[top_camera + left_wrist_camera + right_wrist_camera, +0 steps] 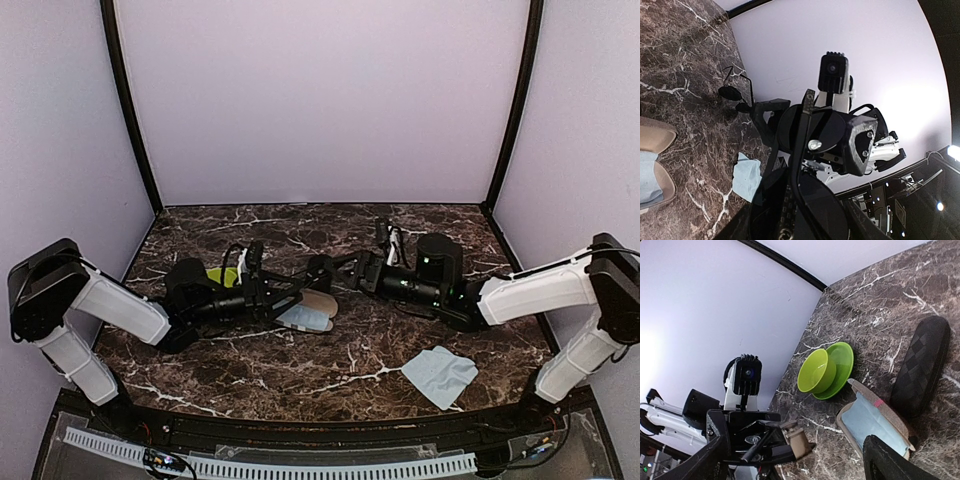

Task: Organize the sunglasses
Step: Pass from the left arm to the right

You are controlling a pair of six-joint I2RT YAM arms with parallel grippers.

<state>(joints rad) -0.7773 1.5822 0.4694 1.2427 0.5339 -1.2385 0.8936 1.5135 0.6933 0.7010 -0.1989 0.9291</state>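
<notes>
The left gripper (268,290) is clamped on one pair of sunglasses (815,131), held off the counter (330,380). The right gripper (338,268) is spread wide and empty, apparently astride the far lens. This looks like a hand-over or re-grip: the right gripper must close gently on the thin frame, then go to the open case (862,390) nearby, while the second pair (732,92) lies farther back.

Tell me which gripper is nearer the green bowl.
Left. The left gripper reaches just right of the green bowl, with its wrist alongside the bowl. The right gripper is farther right, near the table's middle.
</notes>
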